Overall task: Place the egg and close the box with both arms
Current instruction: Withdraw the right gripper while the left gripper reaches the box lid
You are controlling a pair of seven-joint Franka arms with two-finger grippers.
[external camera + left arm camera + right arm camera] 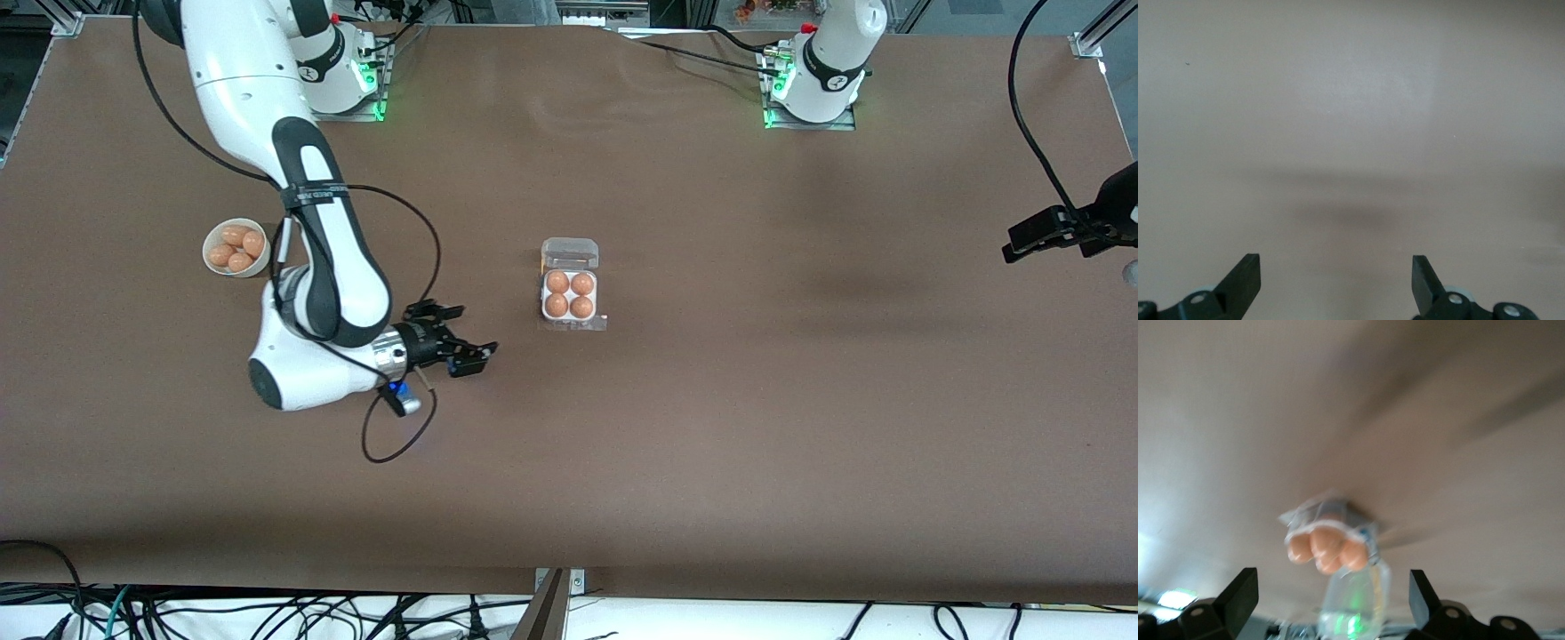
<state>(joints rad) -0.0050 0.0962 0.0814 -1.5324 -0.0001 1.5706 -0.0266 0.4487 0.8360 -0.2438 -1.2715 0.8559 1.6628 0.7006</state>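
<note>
**Four eggs in the open box, both tools released**

We see the box near the middle of the brown surface, its whitish tray holding four orange-brown eggs, one in each cell. The egg of the task cannot be told from its three neighbours. The clear lid stands up open, on the side of the tray farther from the front camera, so the box is not closed. In the right wrist view the box appears blurred between the spread fingertips.

Our right tool hovers low over the surface, toward the right arm's end of the table from the box and well apart from it; its fingers are spread and grasp nothing. A round white bowl with more eggs stands beside the right arm's elbow.

Our left tool waits at the left arm's edge of the surface, well apart from the box. In its wrist view the left tool is released, fingers wide over bare surface.
</note>
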